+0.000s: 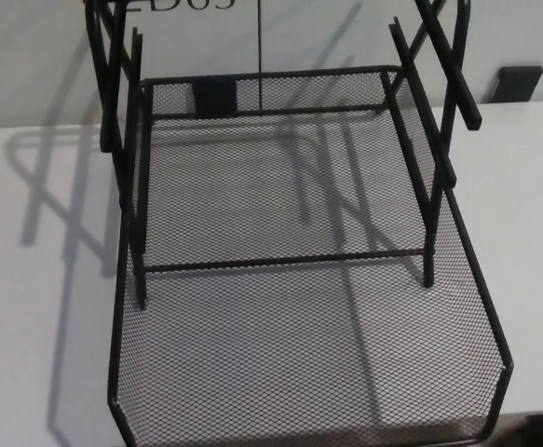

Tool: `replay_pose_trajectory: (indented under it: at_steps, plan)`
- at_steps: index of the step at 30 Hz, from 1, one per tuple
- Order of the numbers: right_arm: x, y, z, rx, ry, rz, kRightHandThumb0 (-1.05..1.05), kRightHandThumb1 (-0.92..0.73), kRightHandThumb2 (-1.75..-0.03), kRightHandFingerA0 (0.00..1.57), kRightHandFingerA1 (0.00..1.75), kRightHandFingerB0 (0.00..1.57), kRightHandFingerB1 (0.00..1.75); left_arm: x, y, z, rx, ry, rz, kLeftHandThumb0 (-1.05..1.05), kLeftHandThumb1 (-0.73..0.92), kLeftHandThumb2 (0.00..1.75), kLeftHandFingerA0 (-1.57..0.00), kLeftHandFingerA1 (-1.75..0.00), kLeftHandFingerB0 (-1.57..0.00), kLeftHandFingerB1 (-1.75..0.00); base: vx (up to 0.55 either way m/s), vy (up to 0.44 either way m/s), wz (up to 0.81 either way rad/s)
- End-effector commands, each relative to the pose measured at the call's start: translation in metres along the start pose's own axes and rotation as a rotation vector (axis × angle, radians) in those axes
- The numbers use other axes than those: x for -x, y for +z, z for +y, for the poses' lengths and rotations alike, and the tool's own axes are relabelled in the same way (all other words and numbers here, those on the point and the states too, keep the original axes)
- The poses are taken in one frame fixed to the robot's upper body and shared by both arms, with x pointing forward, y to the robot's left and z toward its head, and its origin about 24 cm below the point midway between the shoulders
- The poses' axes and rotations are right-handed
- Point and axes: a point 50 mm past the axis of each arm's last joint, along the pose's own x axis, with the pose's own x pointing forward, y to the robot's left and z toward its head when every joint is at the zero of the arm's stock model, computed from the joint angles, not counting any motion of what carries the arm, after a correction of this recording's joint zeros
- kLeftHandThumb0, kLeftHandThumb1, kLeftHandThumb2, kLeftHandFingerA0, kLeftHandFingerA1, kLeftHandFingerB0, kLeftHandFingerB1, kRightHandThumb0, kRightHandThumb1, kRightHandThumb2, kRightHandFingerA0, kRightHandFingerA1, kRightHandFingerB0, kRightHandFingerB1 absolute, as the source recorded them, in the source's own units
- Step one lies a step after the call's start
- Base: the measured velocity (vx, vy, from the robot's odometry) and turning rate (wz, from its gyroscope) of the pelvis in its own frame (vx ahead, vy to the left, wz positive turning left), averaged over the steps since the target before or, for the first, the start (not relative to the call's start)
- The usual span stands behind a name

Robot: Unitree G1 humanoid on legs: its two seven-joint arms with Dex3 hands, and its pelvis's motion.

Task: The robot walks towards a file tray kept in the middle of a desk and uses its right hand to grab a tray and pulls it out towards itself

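A black wire-mesh file tray rack (113, 112) stands on the white desk (38, 279), filling most of the head view. Its lower tray (299, 363) is slid forward out of the frame, its front rim near the picture's bottom edge. A second mesh tray (271, 177) sits farther back inside the frame, with a crossbar (280, 262) over its front. Crossed black struts rise at both sides. Neither of my hands shows anywhere in the view.
A pale wall runs behind the desk, with a dark vertical seam above the rack. A small black block (520, 82) sits at the back right by the wall. The rack's shadow falls on the desk at the left.
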Motion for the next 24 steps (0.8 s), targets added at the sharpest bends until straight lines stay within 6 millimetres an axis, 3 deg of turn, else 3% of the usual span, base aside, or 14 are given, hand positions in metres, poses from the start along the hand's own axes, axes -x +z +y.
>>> replay_pose_trajectory:
  at_steps: [1,4,5,7,9,11,12,15,16,17,18,19,21,24]
  plan:
    - [-0.059,-0.004,0.02,0.242,-0.179,0.355,-0.75,-0.64,-0.6,0.43,0.62,0.37,0.56,-0.02,-0.013,0.01,0.314,0.256,0.067,-0.29,0.73,0.63,-0.2,-0.62,-0.19,-0.48,-0.01,0.003,0.09]
    - [-0.039,-0.034,0.009,0.317,-0.172,0.486,-0.75,-0.66,-0.6,0.44,0.56,0.42,0.53,-0.023,-0.017,0.008,0.376,0.253,0.076,-0.29,0.71,0.7,-0.19,-0.6,-0.17,-0.48,0.01,-0.003,0.02]
    - [-0.024,-0.048,0.001,0.329,-0.219,0.518,-0.72,-0.62,-0.58,0.47,0.53,0.46,0.5,-0.022,-0.019,0.007,0.38,0.255,0.086,-0.2,0.55,0.99,-0.3,-0.7,-0.1,-0.53,0.05,-0.016,0.1]
    - [-0.012,-0.06,-0.005,0.333,-0.253,0.552,-0.7,-0.46,-0.87,0.34,0.57,0.35,0.55,-0.02,-0.025,0.008,0.356,0.261,0.111,-0.2,0.55,0.99,-0.27,-0.67,-0.1,-0.53,0.11,-0.014,0.06]
    - [-0.004,-0.07,-0.009,0.342,-0.235,0.621,-0.66,-0.44,-0.85,0.37,0.58,0.36,0.54,-0.017,-0.032,0.009,0.373,0.262,0.133,-0.25,0.76,0.68,-0.18,-0.57,-0.14,-0.45,0.09,-0.014,0.01]
    - [0.001,-0.077,-0.013,0.37,-0.212,0.665,-0.62,-0.57,-0.57,0.58,0.53,0.56,0.48,-0.019,-0.033,0.009,0.379,0.267,0.133,-0.26,0.75,0.69,-0.19,-0.6,-0.14,-0.47,0.0,0.0,0.0]
    - [0.005,-0.08,-0.014,0.374,-0.191,0.687,-0.65,-0.46,-0.85,0.6,0.64,0.48,0.56,-0.019,-0.034,0.01,0.382,0.275,0.128,-0.26,0.74,0.69,-0.18,-0.58,-0.16,-0.48,0.0,0.0,0.0]
    - [0.005,-0.081,-0.012,0.395,-0.112,0.697,-0.62,-0.45,-0.82,0.59,0.61,0.45,0.53,-0.018,-0.032,0.014,0.374,0.28,0.116,-0.21,0.54,0.99,-0.24,-0.64,-0.11,-0.53,0.0,0.0,0.0]
    - [0.005,-0.079,-0.013,0.399,-0.104,0.687,-0.5,-0.55,-0.56,0.61,0.5,0.54,0.45,-0.018,-0.031,0.016,0.371,0.281,0.111,-0.2,0.55,0.99,-0.22,-0.62,-0.11,-0.53,0.0,0.0,0.0]
    - [0.006,-0.077,-0.015,0.392,-0.109,0.674,-0.56,-0.46,-0.85,0.58,0.62,0.44,0.54,-0.018,-0.031,0.019,0.367,0.282,0.108,-0.2,0.55,0.99,-0.2,-0.6,-0.1,-0.53,0.0,0.0,0.0]
    - [0.008,-0.077,-0.018,0.381,-0.118,0.669,-0.56,-0.46,-0.85,0.58,0.62,0.44,0.54,-0.018,-0.031,0.02,0.364,0.282,0.11,-0.2,0.55,0.99,-0.2,-0.6,-0.1,-0.53,0.0,0.0,0.0]
    - [0.012,-0.079,-0.021,0.338,-0.162,0.659,-0.48,-0.58,-0.57,0.62,0.52,0.55,0.46,-0.017,-0.032,0.022,0.353,0.283,0.115,-0.23,0.77,0.62,-0.23,-0.6,-0.17,-0.45,0.0,0.0,0.0]
    - [0.023,-0.088,-0.027,0.289,-0.266,0.666,-0.52,-0.5,-0.89,0.47,0.61,0.49,0.6,-0.017,-0.035,0.022,0.349,0.283,0.125,-0.28,0.73,0.71,-0.22,-0.57,-0.15,-0.45,0.0,0.0,0.0]
    - [0.032,-0.097,-0.029,0.235,-0.345,0.679,-0.58,-0.47,-0.86,0.39,0.58,0.38,0.56,-0.019,-0.037,0.019,0.347,0.283,0.147,-0.29,0.72,0.71,-0.2,-0.54,-0.16,-0.45,0.0,0.0,0.0]
